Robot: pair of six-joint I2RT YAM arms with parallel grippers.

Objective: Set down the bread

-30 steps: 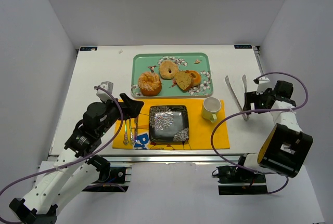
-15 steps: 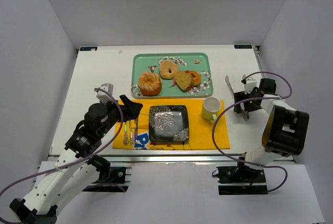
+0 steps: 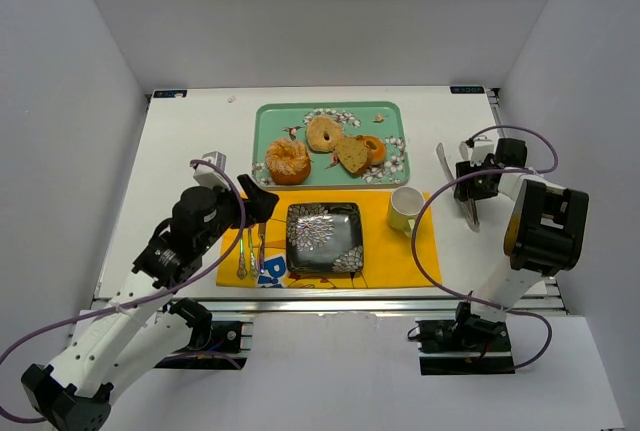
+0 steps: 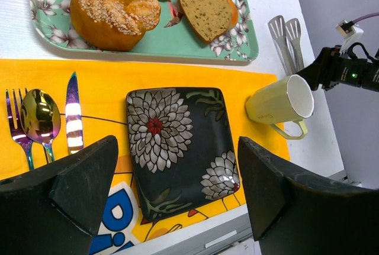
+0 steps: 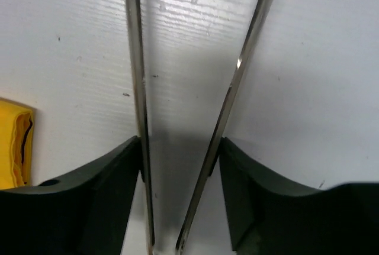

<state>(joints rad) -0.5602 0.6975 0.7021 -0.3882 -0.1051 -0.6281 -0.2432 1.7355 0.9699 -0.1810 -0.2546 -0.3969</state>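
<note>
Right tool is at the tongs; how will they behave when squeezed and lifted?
Probably springy: the tongs splay apart inside the right tool, so squeezing should flex the arms together. Polished metal looks slippery; they may slide or pivot. Slim, so likely light.

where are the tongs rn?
Top view, right side: tongs lie on the table just right of the mug, straddled by the right gripper.

mug (image 4: 278, 104): ahead and right of my left hand (image 4: 177, 145), on the yellow mat (image 4: 106, 74), handle toward me | fork (image 4: 18, 125), spoon (image 4: 40, 119), knife (image 4: 72, 116): side by side ahead-left, on the mat | white table (image 3: 200, 141): under everything
</note>
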